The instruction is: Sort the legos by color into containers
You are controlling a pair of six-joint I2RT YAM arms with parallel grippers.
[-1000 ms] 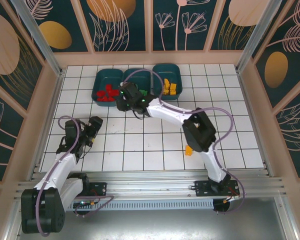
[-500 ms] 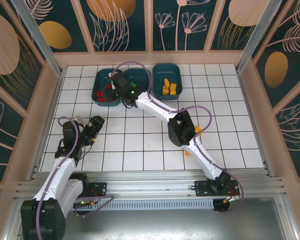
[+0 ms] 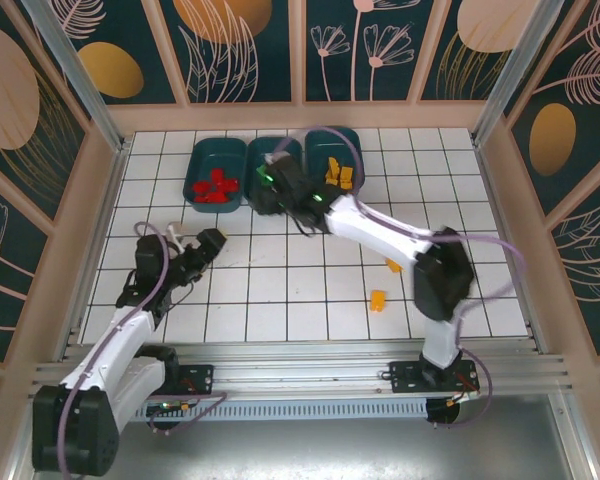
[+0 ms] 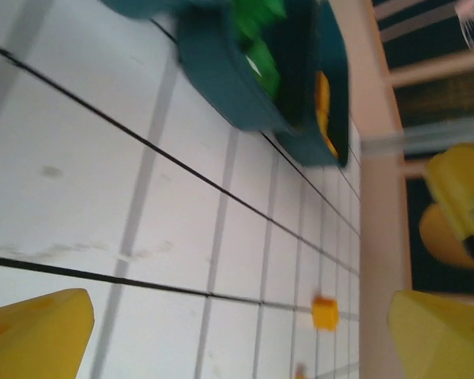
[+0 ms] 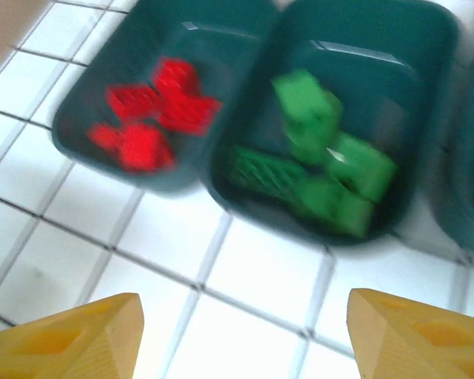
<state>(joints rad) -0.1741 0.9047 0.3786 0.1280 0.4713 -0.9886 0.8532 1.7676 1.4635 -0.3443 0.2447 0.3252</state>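
- The right claw (image 5: pixel 241 335) is spread wide. Its two yellow fingertips (image 5: pixel 79 332) sit at the bottom corners of its wrist view, and nothing is between them.
- It hangs over the white tiled surface (image 5: pixel 253 276) just in front of the containers, facing the near wall of the middle container (image 5: pixel 245 103).
- The green legos (image 5: pixel 324 158) lie heaped inside that middle container.
- The red legos (image 5: pixel 154 118) lie in the left container (image 5: pixel 83 103), which stands just beside the middle one.
- In the top view, the right container (image 3: pixel 356 150) completes the row at the far edge of the surface. It holds the yellow-orange legos (image 3: pixel 340 178).
- The left claw (image 3: pixel 208 243) is also open. In its wrist view the fingers stand far apart and grip nothing.
- It is raised over the left part of the surface, well apart from the containers.
- Two loose legos lie on the surface right of centre, both yellow-orange. One loose lego (image 3: pixel 378 299) is nearer the arm bases, and the other loose lego (image 3: pixel 392 264) is just beyond it. Both are well apart from the containers and lie beside the right arm.
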